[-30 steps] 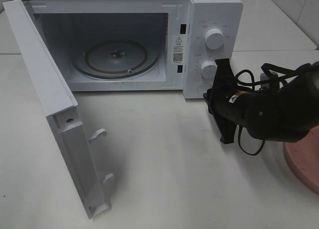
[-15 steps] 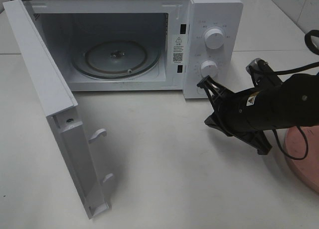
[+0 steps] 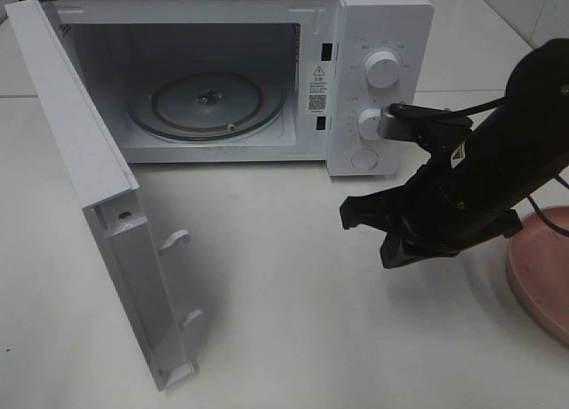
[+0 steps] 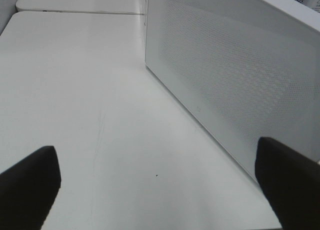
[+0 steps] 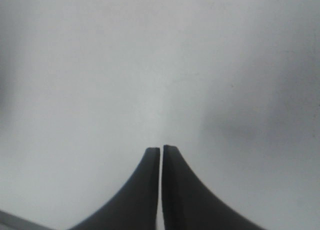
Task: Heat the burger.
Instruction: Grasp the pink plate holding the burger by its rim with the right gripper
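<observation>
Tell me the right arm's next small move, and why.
Probably swing the right gripper toward the pink plate and open its fingers: the microwave door stands open, the glass turntable is bare, and the fingers are shut on nothing above the table. No burger is in view.

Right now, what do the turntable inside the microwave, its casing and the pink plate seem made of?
Turntable: clear glass, probably; the hub shows through and the edge glints.
Casing: white, smooth, matte; painted metal or plastic, cannot tell which.
Pink plate: matte pink, no glare; plastic or ceramic, unclear.
</observation>
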